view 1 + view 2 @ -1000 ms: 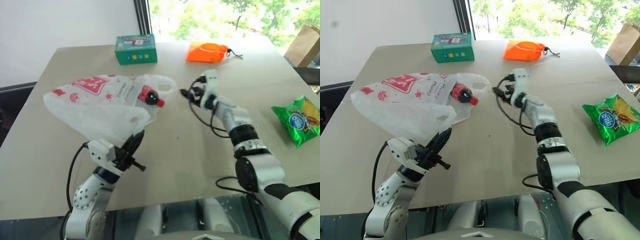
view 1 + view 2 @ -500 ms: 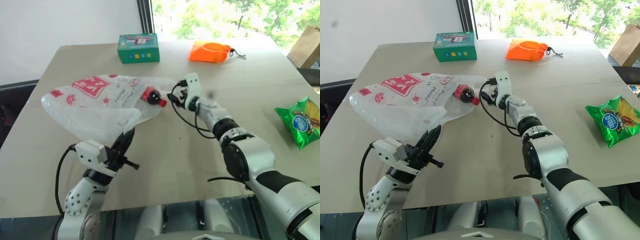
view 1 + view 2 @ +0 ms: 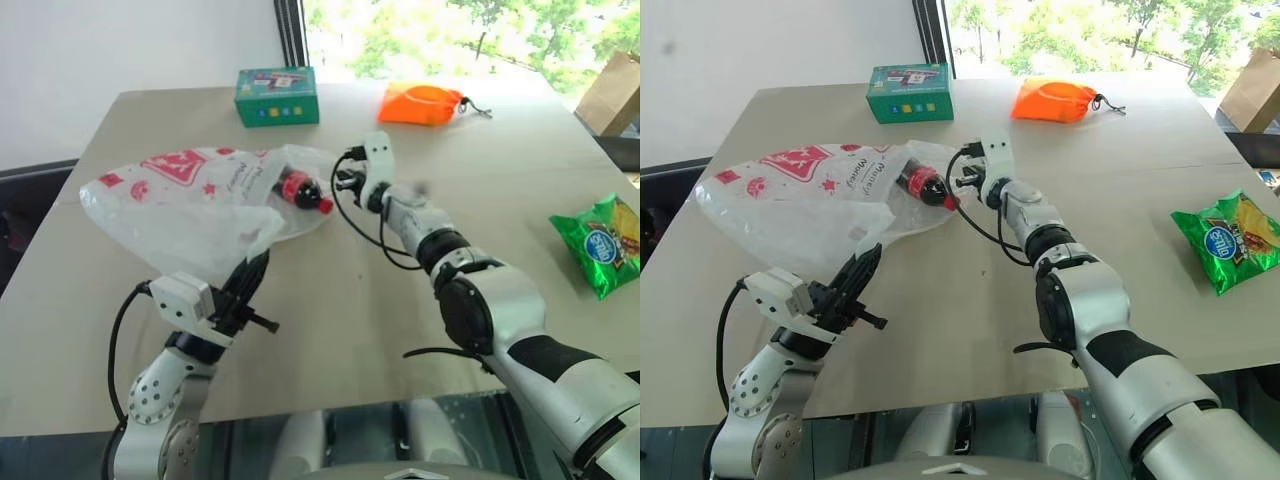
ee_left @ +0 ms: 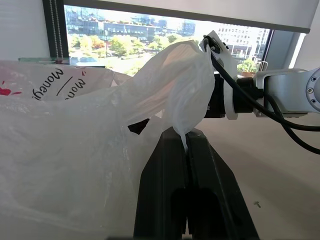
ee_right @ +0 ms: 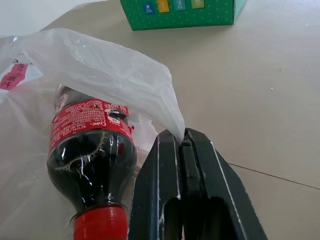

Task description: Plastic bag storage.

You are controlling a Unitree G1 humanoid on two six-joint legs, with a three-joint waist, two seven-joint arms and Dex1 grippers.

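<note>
Plastic pinched at two places explains most of this scene. The left gripper (image 3: 255, 275) has its fingers pressed together on a twisted edge of the plastic bag (image 3: 190, 205), holding that side lifted off the table (image 3: 330, 300) near the robot, while the right gripper (image 3: 962, 180) is clamped on a thin fold of film at the far rim, just beside the neck of the cola bottle (image 5: 90, 150). Judging from the two grips, the arms hold the mouth of the bag between them, probably to control the opening before the bag gets gathered or emptied (the bottle's red cap pokes out toward the right gripper, its body lying inside the film).

The bag itself lies on the left part of the table, its near side raised and its red printed panel facing up. Well apart from it sit a green box (image 3: 278, 96) and an orange pouch (image 3: 422, 103) at the far edge, and a green snack packet (image 3: 603, 243) to the right.

Hard to judge: whether either grip is on a cut-out handle or just loose film, since the crinkled layers overlap. How much of the bottle rests on the table rather than on plastic cannot be told either.
</note>
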